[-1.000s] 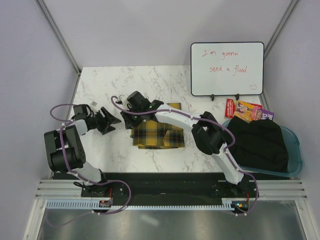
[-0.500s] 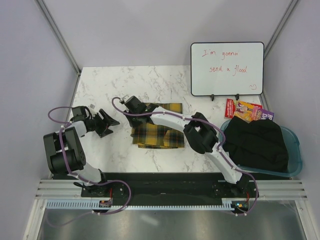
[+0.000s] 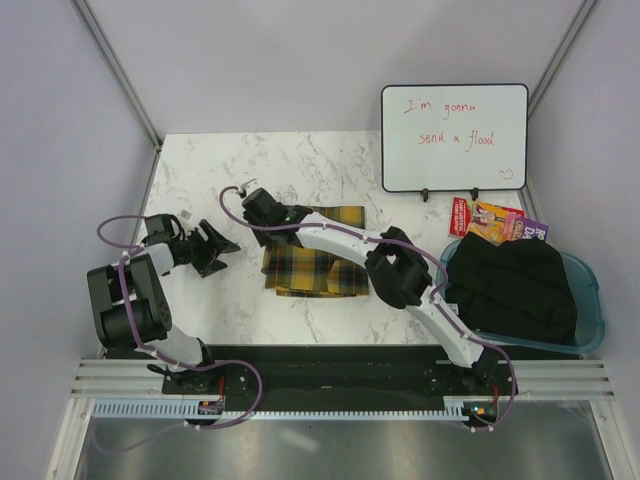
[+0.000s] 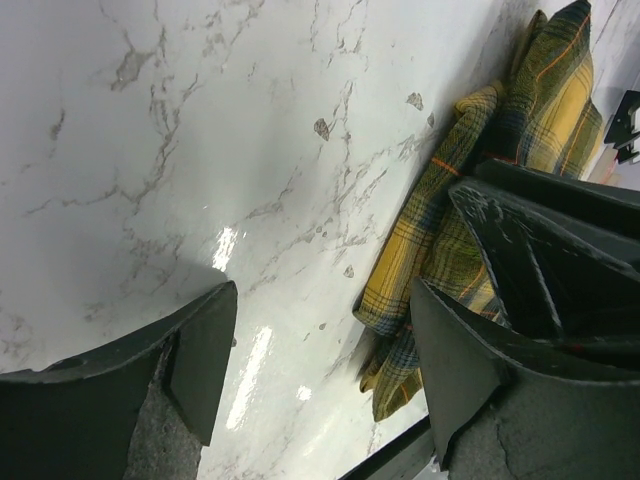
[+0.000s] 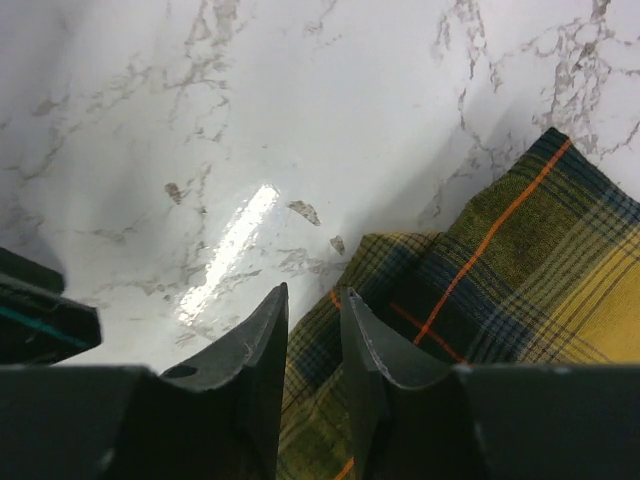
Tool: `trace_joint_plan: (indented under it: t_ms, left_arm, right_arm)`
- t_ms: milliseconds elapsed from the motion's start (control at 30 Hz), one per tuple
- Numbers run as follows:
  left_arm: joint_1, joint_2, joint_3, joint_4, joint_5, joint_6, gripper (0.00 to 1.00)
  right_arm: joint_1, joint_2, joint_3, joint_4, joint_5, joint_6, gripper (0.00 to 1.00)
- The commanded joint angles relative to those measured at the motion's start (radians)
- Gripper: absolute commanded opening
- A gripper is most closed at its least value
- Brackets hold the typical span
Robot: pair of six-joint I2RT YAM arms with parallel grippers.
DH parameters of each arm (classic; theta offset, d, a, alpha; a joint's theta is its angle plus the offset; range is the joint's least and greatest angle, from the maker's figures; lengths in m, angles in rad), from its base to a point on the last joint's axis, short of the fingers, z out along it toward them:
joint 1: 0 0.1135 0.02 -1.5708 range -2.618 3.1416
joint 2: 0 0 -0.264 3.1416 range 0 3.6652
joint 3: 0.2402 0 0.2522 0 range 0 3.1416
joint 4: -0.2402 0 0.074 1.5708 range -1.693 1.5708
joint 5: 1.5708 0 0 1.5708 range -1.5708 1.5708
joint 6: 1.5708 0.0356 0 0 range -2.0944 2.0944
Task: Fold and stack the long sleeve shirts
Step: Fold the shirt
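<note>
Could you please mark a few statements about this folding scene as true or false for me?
1. The plaid shirt lies folded on the marble table. True.
2. The left gripper is shut on the shirt. False: its jaws stand open over bare table, beside the shirt.
3. The blue bin holds a dark garment. True.
4. The whiteboard is blank. False: it bears red handwriting.

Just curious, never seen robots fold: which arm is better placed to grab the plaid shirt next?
The right, probably. The right fingers hover over the edge of the plaid shirt; the left fingers stand open beside it, over bare table.
</note>
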Motion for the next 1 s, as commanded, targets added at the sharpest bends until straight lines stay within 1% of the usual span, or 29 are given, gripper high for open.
trace_joint_plan:
  t_ms: [0, 167, 267, 300, 367, 400, 500, 533, 600, 667, 800, 833, 867, 967]
  left_arm:
    - [0.007, -0.016, -0.011, 0.019, -0.015, 0.036, 0.78]
    - [0.007, -0.019, -0.011, 0.019, -0.015, 0.030, 0.78]
    - [0.007, -0.021, -0.014, 0.019, -0.011, 0.024, 0.78]
    - [0.007, -0.021, -0.017, 0.019, -0.007, 0.024, 0.78]
    - [0.007, -0.022, -0.020, 0.019, 0.008, 0.027, 0.77]
    - [0.008, -0.021, -0.026, 0.026, 0.017, 0.028, 0.76]
    - [0.007, -0.007, -0.038, 0.036, 0.074, 0.048, 0.75]
    - [0.007, -0.001, -0.038, 0.037, 0.095, 0.056, 0.76]
    - [0.008, 0.019, -0.035, 0.030, 0.196, 0.097, 0.77]
    - [0.005, 0.036, -0.052, 0.078, 0.271, 0.081, 0.78]
    - [-0.018, 0.044, -0.086, 0.184, 0.312, 0.071, 0.80]
    - [-0.033, 0.053, -0.083, 0.186, 0.316, 0.065, 0.80]
    - [-0.038, 0.062, -0.081, 0.242, 0.327, 0.056, 0.80]
    - [-0.053, 0.117, -0.072, 0.310, 0.377, 0.022, 0.80]
  right_arm:
    - [0.005, 0.054, 0.031, -0.007, 0.060, -0.005, 0.35]
    - [0.005, 0.071, 0.019, -0.007, 0.071, 0.006, 0.34]
    - [0.005, 0.081, 0.019, -0.006, 0.053, 0.007, 0.29]
    - [0.003, 0.084, 0.019, -0.007, 0.045, 0.009, 0.19]
    - [0.001, 0.083, 0.022, -0.010, 0.027, 0.015, 0.08]
    - [0.000, 0.080, 0.025, -0.015, 0.022, 0.017, 0.00]
    - [-0.012, 0.056, 0.025, -0.015, -0.009, 0.036, 0.00]
    - [-0.017, 0.046, 0.023, -0.011, -0.019, 0.043, 0.00]
    - [-0.026, 0.011, 0.007, 0.003, -0.045, 0.055, 0.00]
    - [-0.038, -0.015, -0.021, 0.022, -0.076, 0.069, 0.00]
    - [-0.045, -0.066, -0.052, 0.049, -0.137, 0.101, 0.00]
    - [-0.046, -0.070, -0.055, 0.052, -0.142, 0.104, 0.00]
    - [-0.046, -0.073, -0.058, 0.051, -0.147, 0.109, 0.00]
    - [-0.045, -0.086, -0.060, 0.054, -0.164, 0.116, 0.00]
